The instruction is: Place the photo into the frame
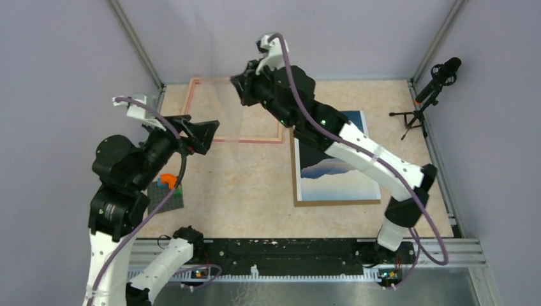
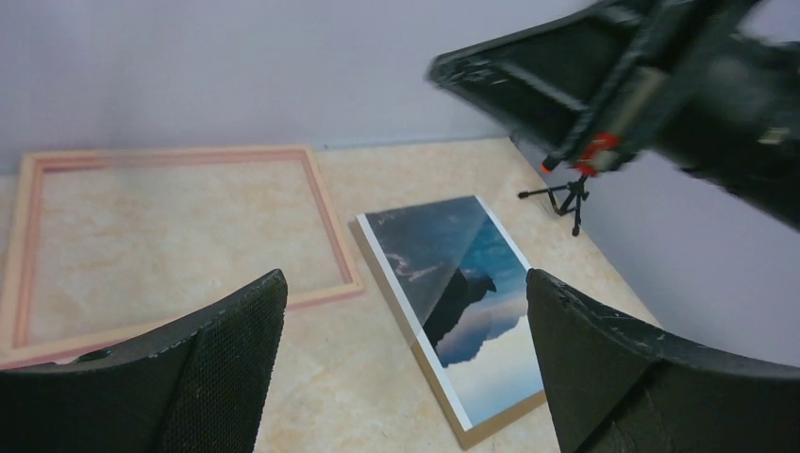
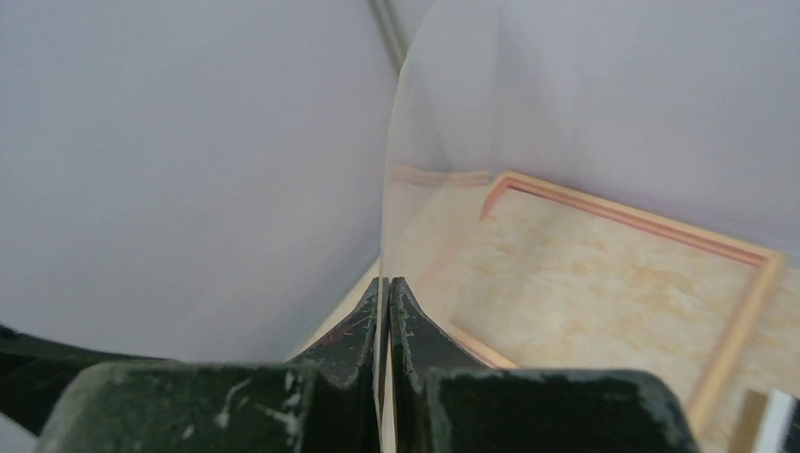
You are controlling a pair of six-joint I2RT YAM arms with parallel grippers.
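the thin rectangular print of blue sky, dark mountain and white clouds point(image 1: 338, 182) lies face up on the right half of the beige marbled table point(image 1: 242, 185). its long axis runs near to far, with the blue sky at the far end and the white clouds at the near end. it rests on a plain brown cardboard backing board point(image 1: 338, 203), whose edge shows along the print's left and near sides.

the thin pinkish-tan wooden picture frame point(image 1: 255, 140) lies flat at the far left, just left of the print. its long axis runs left to right. inside its rails only table top shows.

the right gripper point(image 1: 245, 89) is raised over the frame's far right corner. its fingers are pinched tight on a clear, thin, see-through sheet point(image 3: 443, 189) that stands up edge-on from the fingertips point(image 3: 406, 311) in the right wrist view.

the left gripper point(image 1: 205, 134) hangs above the table at the frame's near left side, spread wide and holding nothing. in the left wrist view both frame point(image 2: 325, 212) and print point(image 2: 462, 302) lie beyond it.
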